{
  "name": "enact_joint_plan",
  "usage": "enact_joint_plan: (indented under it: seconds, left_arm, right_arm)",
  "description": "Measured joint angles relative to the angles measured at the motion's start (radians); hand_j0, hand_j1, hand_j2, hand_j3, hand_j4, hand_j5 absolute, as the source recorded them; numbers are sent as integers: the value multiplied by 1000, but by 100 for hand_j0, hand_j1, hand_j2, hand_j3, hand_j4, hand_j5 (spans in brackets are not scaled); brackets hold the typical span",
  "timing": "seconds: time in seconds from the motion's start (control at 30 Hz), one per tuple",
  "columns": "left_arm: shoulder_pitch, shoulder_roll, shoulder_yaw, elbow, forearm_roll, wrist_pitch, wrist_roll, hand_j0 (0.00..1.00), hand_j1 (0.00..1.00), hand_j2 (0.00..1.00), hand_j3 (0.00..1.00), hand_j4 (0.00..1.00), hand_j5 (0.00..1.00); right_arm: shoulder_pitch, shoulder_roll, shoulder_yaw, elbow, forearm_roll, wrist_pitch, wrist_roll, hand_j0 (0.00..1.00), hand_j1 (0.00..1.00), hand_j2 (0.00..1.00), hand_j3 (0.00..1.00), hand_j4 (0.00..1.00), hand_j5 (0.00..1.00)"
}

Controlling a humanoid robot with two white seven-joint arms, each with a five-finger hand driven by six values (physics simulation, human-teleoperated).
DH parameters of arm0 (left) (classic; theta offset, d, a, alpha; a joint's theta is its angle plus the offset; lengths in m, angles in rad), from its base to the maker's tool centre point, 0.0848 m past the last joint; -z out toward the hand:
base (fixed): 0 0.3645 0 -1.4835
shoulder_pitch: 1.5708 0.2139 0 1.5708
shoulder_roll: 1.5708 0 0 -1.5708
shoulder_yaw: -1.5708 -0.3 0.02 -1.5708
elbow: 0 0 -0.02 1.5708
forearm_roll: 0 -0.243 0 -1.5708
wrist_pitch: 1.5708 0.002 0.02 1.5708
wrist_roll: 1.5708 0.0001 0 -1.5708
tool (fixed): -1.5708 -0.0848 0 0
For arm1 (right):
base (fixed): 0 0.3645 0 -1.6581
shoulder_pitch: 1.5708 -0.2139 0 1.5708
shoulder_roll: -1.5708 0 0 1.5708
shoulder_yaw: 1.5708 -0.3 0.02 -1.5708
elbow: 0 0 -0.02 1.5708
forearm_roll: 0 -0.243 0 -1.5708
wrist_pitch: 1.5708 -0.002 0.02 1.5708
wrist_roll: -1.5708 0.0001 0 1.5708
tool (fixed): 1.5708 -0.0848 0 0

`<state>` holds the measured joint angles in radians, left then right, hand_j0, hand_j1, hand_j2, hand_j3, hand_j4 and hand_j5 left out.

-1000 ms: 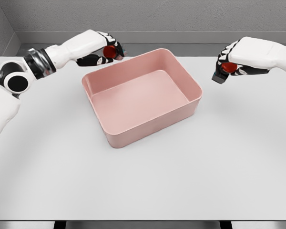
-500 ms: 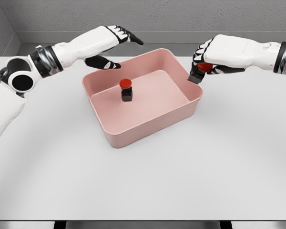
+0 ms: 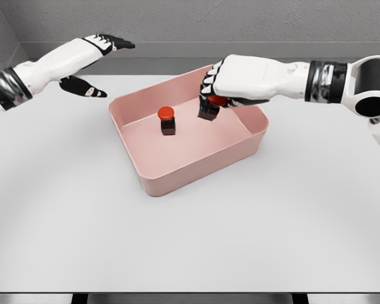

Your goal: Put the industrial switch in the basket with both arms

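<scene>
A pink basket (image 3: 196,168) sits on the white table. One industrial switch (image 3: 168,121), a black body with a red button, stands upright inside it on the left part of the floor. My right hand (image 3: 216,94) hangs over the basket's middle, shut on a second industrial switch (image 3: 209,109) whose black body pokes out below the fingers. Off to the far left, behind the basket's left corner, my left hand (image 3: 96,63) is open and holds nothing, fingers spread.
The white table (image 3: 190,240) stretches wide in front of the basket. A grey wall (image 3: 240,19) runs along the back edge. My right forearm (image 3: 323,79) crosses above the basket's right rim.
My right hand has carried its switch leftward from the basket's right rim to above the middle. The left hand, having let go of its switch, has pulled back to the left.
</scene>
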<state>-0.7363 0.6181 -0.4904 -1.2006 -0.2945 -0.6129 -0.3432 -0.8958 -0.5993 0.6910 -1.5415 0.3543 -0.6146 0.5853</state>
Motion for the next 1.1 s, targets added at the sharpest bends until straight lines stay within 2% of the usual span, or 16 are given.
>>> enact_joint_plan:
  seconds: [0.03, 0.07, 0.17, 0.3, 0.4, 0.5, 0.73, 0.9, 1.1]
  left_arm:
    - [12, 9, 6, 0, 2, 0, 0, 100, 100, 100, 100, 100, 100]
    - [14, 18, 11, -2, 5, 0, 0, 100, 100, 100, 100, 100, 100]
    - [55, 41, 20, -5, 8, 0, 0, 100, 100, 100, 100, 100, 100]
    - [74, 68, 28, -5, 12, 0, 0, 100, 100, 100, 100, 100, 100]
    - [118, 87, 39, -3, 22, 0, 0, 100, 100, 100, 100, 100, 100]
    - [158, 106, 60, 0, 36, 0, 0, 100, 100, 100, 100, 100, 100]
    - [161, 128, 76, 27, 43, 0, -1, 100, 100, 100, 100, 100, 100]
    - [166, 133, 84, 33, 43, 0, -1, 100, 100, 100, 100, 100, 100]
    - [169, 135, 95, 36, 44, 0, -1, 100, 100, 100, 100, 100, 100]
  right_arm:
    - [-2, 9, 0, 1, 3, 0, 2, 69, 69, 69, 69, 69, 69]
    - [-2, 16, 0, 2, 6, 0, 4, 99, 99, 99, 99, 99, 99]
    - [-2, 35, -1, 15, 10, 1, 5, 100, 100, 100, 100, 100, 100]
    - [-2, 43, -3, 22, 12, 1, 6, 100, 100, 100, 100, 100, 100]
    - [5, 40, -8, 24, 13, 1, 6, 100, 100, 100, 100, 100, 100]
    - [17, -5, -16, 24, 8, 1, 3, 100, 100, 100, 100, 100, 100]
    - [124, -138, -137, 18, -4, 0, -2, 100, 100, 100, 100, 100, 100]
    - [278, -223, -231, 29, -31, 0, -7, 100, 100, 100, 100, 100, 100]
    - [291, -249, -283, 99, -42, 1, -8, 100, 100, 100, 100, 100, 100]
